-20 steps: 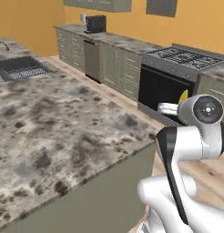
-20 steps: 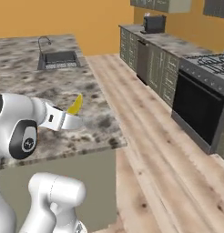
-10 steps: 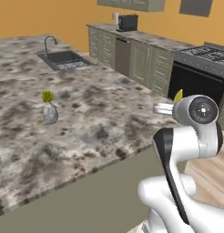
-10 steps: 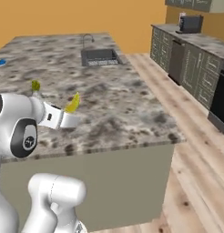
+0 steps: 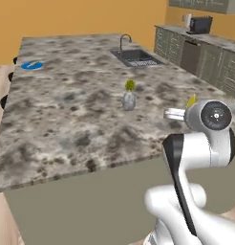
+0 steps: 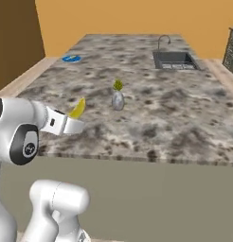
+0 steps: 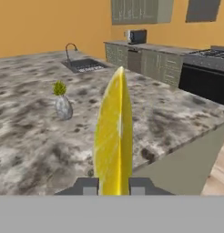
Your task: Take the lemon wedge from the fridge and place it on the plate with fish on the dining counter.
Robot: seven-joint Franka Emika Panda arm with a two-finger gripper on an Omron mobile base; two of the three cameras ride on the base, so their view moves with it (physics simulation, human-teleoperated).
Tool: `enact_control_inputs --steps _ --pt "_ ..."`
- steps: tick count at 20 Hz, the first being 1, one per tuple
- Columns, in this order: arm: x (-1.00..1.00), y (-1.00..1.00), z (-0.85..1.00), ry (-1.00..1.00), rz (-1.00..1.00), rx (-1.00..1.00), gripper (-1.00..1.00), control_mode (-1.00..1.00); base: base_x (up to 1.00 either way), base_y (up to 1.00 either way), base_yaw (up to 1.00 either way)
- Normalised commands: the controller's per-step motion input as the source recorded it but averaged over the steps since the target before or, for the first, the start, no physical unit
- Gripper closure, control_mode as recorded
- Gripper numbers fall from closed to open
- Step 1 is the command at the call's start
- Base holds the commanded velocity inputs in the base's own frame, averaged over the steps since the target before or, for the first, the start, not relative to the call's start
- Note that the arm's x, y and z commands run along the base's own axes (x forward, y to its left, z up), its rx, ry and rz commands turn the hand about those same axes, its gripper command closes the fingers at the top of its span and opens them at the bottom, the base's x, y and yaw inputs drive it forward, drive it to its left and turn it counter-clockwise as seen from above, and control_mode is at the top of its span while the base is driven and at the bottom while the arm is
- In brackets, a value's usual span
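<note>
Lemon wedge [image 7: 114,136] sits pinched between the two finger tips of the gripper [image 7: 114,185], standing on edge up the middle of the hand view, thin side toward the camera. In the right base view the wedge [image 6: 78,108] pokes up from the hand at left-centre of frame, in front of the near edge of the dining counter [image 6: 184,118]; in the left base view a bit of the yellow wedge [image 5: 191,101] shows just above the wrist at centre-right. Blue plate [image 5: 32,65] with a pale fish [image 5: 34,64] on it lies upper left in the left base view, near the far left corner of the counter [image 5: 67,110], well apart from the wedge. Same plate [image 6: 71,58] is upper left in the right base view. Small grey vase with a green sprig [image 5: 129,96] stands mid-counter, between wedge and sink [image 5: 134,56]. Sink with faucet [image 6: 173,58] sits upper right in the right base view. Hand view also has the vase [image 7: 62,103] at left and a dark oven front [image 7: 205,84] at right.
</note>
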Motion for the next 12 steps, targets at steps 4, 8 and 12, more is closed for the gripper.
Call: enact_control_inputs --steps 4,8,12 --pt "0.00 0.00 0.00 0.00 0.00 0.00 1.00 1.00 -0.28 0.97 0.66" --pt "0.00 0.00 0.00 0.00 0.00 0.00 1.00 1.00 -0.01 1.00 0.44" --pt "0.00 0.00 0.00 0.00 0.00 0.00 1.00 1.00 -0.03 1.00 0.37"
